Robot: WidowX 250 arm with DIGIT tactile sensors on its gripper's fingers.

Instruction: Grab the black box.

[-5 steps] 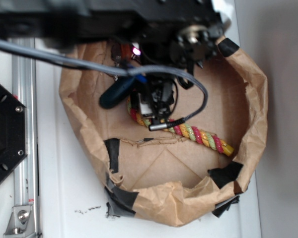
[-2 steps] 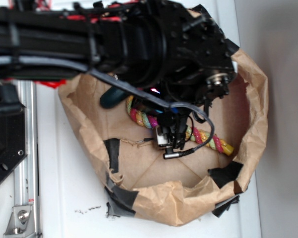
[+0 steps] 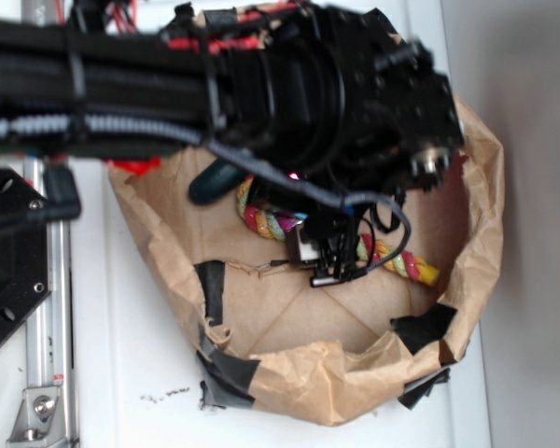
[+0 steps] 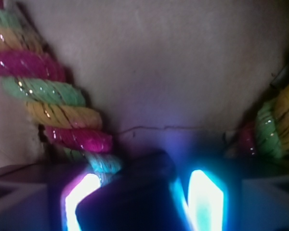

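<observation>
In the wrist view, nearest the lens, the black box (image 4: pixel 130 197) sits between the two glowing fingers (image 4: pixel 207 199) of the end effector (image 4: pixel 143 201). The fingers stand on either side of it, lit white and cyan. They look pressed against its sides, so the end effector appears to be pinching the box, though glare hides the contact lines.

Just beyond the box, a multicoloured rope (image 4: pixel 53 101) curls away to the far left, and another stretch shows at the right edge. Behind that lies the bare brown floor of the paper tray.

In the exterior view the end effector (image 3: pixel 329 257) hangs over the middle of the paper tray (image 3: pixel 476 201), beside the rope (image 3: pixel 401 261). The box itself is not clear under the arm. A dark teal case (image 3: pixel 215 179) lies at the far left of the tray.

My judgement is that the grasp is being secured. The next move calls for a firm squeeze and a straight lift, clear of the rope.
</observation>
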